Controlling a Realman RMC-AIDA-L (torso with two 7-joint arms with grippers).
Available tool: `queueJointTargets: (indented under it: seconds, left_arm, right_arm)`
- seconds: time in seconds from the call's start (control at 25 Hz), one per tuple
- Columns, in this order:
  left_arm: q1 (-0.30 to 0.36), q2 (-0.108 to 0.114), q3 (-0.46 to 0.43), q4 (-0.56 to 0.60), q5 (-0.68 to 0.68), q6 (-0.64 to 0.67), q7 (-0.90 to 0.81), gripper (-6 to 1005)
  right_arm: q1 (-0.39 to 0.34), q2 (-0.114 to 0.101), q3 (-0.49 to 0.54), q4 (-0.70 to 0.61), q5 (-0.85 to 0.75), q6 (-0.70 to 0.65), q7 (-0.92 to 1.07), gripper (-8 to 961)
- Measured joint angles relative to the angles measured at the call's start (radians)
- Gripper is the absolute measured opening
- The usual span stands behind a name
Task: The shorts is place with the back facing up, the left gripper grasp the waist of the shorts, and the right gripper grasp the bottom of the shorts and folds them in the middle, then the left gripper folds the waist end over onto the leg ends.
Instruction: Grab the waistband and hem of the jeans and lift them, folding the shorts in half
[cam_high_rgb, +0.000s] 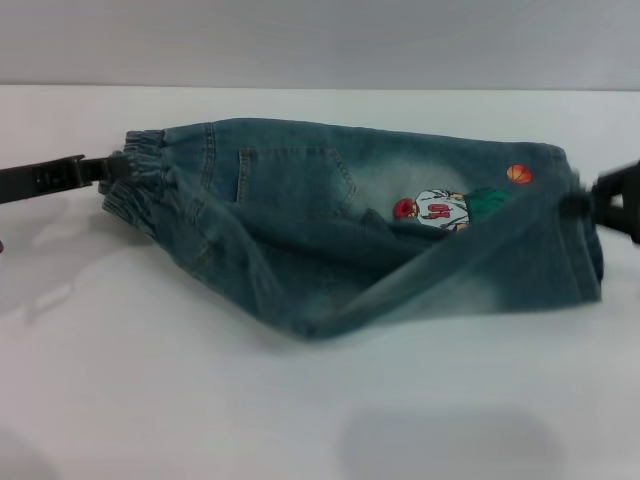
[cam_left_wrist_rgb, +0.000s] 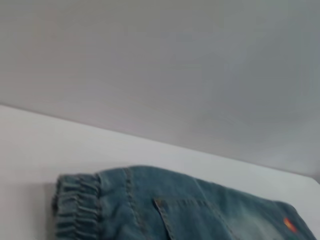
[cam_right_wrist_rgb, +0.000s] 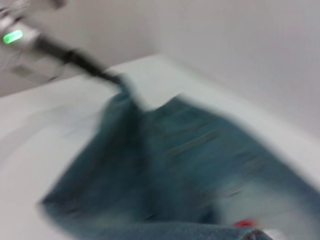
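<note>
The blue-green faded denim shorts (cam_high_rgb: 350, 220) lie with their far side on the white table and their near side held up between the two arms, its middle sagging to a low point that seems to touch or nearly touch the surface; which cannot be told. A near flap is folded up across the front, hiding the lower half of the cartoon basketball player print (cam_high_rgb: 435, 210); the orange ball (cam_high_rgb: 518, 173) shows apart from it near the right end. One patch pocket (cam_high_rgb: 295, 175) is plain to see, with pale washed patches beside it and along the flap.

The gathered, puckered elastic waist (cam_high_rgb: 135, 170) lies at the robot's left end. The leg ends (cam_high_rgb: 580, 240) are at the right, bunched, with their stitching hard to make out.

The slim black left gripper (cam_high_rgb: 100, 168) is clamped on the waist, its tips buried in the ruffles. The black angular right gripper (cam_high_rgb: 590, 200) is closed on the leg end, mostly cut off by the picture's edge.

The right wrist view is smeared; the left gripper's green light (cam_right_wrist_rgb: 12, 36) shows there.
</note>
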Motion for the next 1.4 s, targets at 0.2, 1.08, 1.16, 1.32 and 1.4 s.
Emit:
queueJointTargets:
  seconds: [0.2, 1.08, 1.16, 1.32, 1.4]
  left_arm:
    - [-0.004, -0.016, 0.002, 0.000, -0.009, -0.065, 0.011, 160]
    - [-0.083, -0.051, 0.009, -0.092, -0.098, -0.350, 0.126, 168]
    - [-0.087, -0.052, 0.010, -0.094, -0.099, -0.369, 0.128, 169]
    - [-0.094, -0.053, 0.011, -0.095, -0.101, -0.403, 0.129, 171]
    - [-0.096, -0.053, 0.011, -0.095, -0.101, -0.412, 0.129, 172]
  right_arm:
    - [-0.027, 0.017, 0.004, 0.032, 0.109, 0.191, -0.006, 17]
    - [-0.031, 0.075, 0.000, 0.148, 0.205, 0.569, -0.089, 18]
    - [-0.030, 0.075, 0.000, 0.164, 0.208, 0.590, -0.099, 18]
    - [-0.025, 0.071, 0.002, 0.208, 0.210, 0.635, -0.107, 18]
    - [-0.023, 0.070, -0.007, 0.217, 0.209, 0.649, -0.109, 18]
